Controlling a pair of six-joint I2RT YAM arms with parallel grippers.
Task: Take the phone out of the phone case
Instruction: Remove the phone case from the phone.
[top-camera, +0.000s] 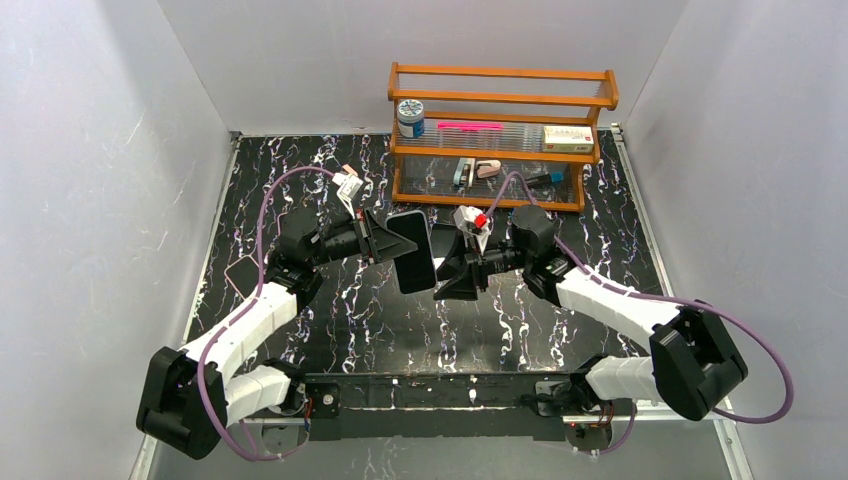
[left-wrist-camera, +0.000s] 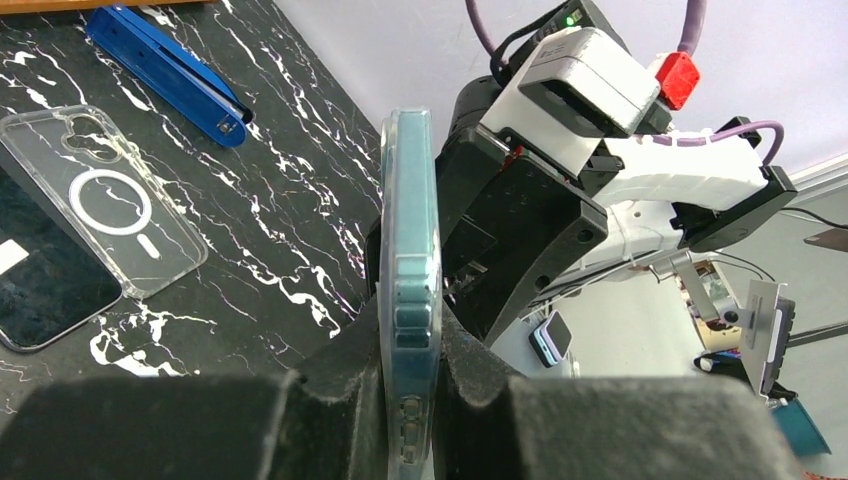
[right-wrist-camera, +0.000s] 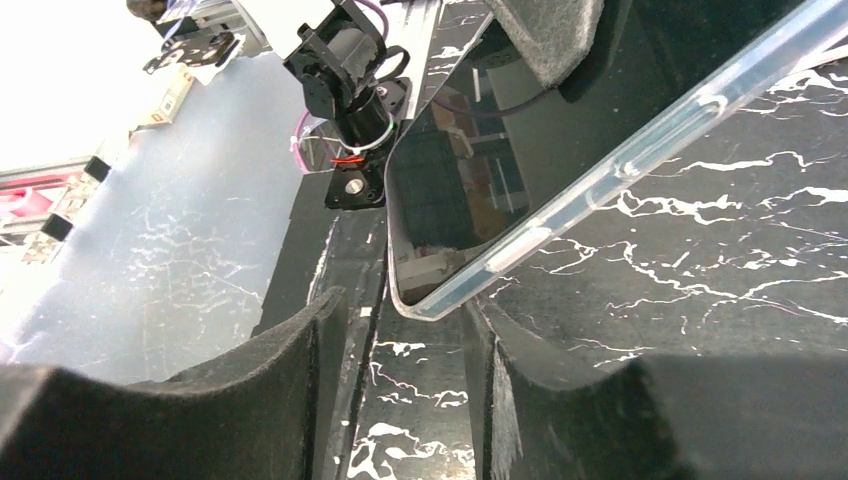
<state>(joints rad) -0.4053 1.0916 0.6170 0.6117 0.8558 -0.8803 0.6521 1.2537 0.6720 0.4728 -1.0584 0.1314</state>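
The phone (top-camera: 414, 251), dark-screened and in a clear case, is held on edge above the table's middle. My left gripper (top-camera: 388, 238) is shut on it. In the left wrist view the cased phone (left-wrist-camera: 410, 220) stands edge-on, clamped between my fingers at the gripper (left-wrist-camera: 410, 345). My right gripper (top-camera: 452, 276) is open at the phone's near right corner. In the right wrist view that corner of the phone (right-wrist-camera: 470, 180) sits just ahead of the gap of the open gripper (right-wrist-camera: 405, 335), close to the right finger (right-wrist-camera: 545, 380); I cannot tell if it touches.
A spare clear case (left-wrist-camera: 100, 210) lies on the table over a dark phone, also seen at the left edge (top-camera: 243, 272). A blue stapler-like tool (left-wrist-camera: 165, 60) lies beyond it. A wooden rack (top-camera: 500, 98) with small items stands at the back.
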